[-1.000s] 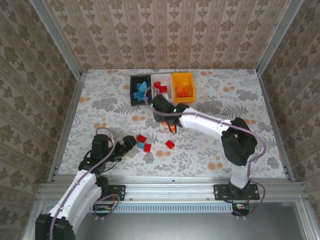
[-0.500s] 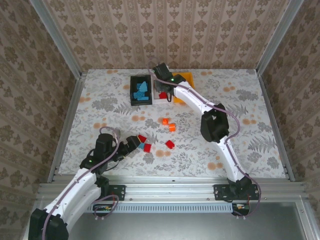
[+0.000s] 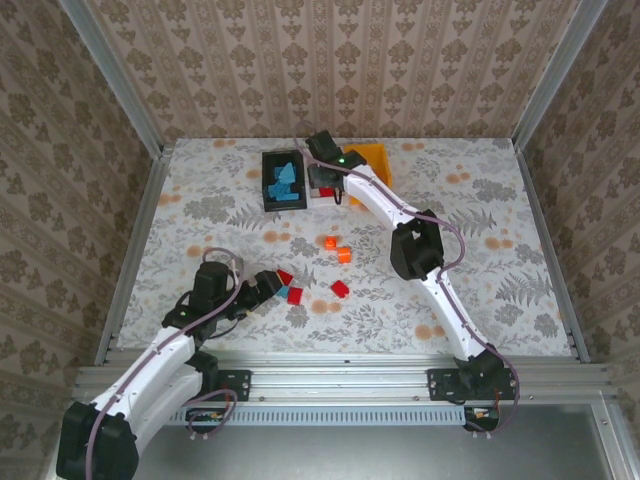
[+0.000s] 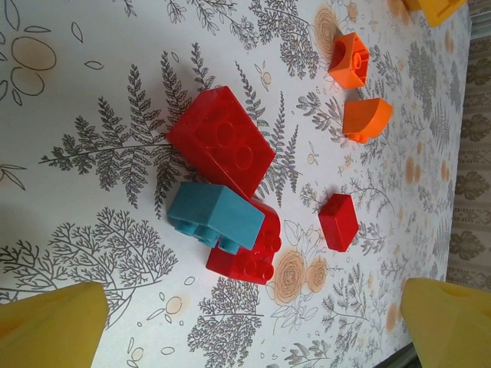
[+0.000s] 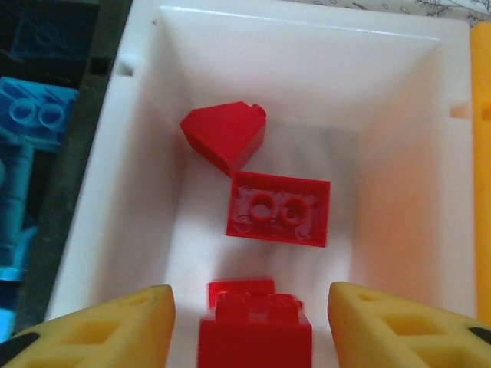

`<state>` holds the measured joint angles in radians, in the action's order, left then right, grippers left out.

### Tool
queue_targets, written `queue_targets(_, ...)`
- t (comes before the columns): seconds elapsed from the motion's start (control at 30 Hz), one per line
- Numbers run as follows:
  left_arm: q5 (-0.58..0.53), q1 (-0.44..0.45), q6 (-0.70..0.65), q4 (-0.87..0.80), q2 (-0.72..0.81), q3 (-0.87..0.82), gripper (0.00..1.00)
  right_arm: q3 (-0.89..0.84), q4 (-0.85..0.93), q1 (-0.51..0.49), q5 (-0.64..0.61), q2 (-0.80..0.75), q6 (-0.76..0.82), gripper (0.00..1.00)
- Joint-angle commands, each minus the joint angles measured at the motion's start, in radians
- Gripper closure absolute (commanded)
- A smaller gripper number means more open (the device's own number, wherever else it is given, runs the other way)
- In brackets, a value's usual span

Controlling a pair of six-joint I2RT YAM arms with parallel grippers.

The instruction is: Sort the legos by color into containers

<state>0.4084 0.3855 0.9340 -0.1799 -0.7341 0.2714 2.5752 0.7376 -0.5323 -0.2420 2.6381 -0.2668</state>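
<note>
Right jaws stand parted over the white rectangular plastic bin [image 5: 383,192] at the far edge of the surface [image 3: 500,220], the small red plastic brick [image 5: 255,333] loose between them: withdraw straight upward. Left jaws gape wide.

under right claw [image 5: 249,330]: middle bin [image 5: 307,54], bricks [image 5: 278,208] inside. left-side bin [image 5: 96,176] and right-side bin [image 5: 482,153] flanking it. ahead of left claw [image 4: 251,322]: three-brick cluster [image 4: 222,192]; lone brick [image 4: 338,221] just right of cluster; brick pair [image 4: 353,60] farther ahead, to the right.
</note>
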Motion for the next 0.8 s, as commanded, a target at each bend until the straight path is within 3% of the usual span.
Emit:
queue_targets(0.0,0.013,-0.005,-0.029,-0.004,-0.01,0.049,0.0,0.045,0.001,0.002,0.02,-0.004,0.019,0.37)
queue_targets(0.17,0.018,-0.005,-0.034,-0.001,-0.032,0.069,0.0,-0.055,-0.041,-0.008,-0.04,-0.113,0.028,0.33)
queue_targets(0.5,0.02,-0.005,-0.037,-0.037,0.009,0.062,0.0,-0.515,-0.233,-0.03,-0.078,-0.399,0.008,0.4)
queue_targets(0.77,0.025,-0.007,-0.023,-0.036,0.035,0.037,0.0,-0.598,-0.223,-0.033,-0.071,-0.395,-0.029,0.71)
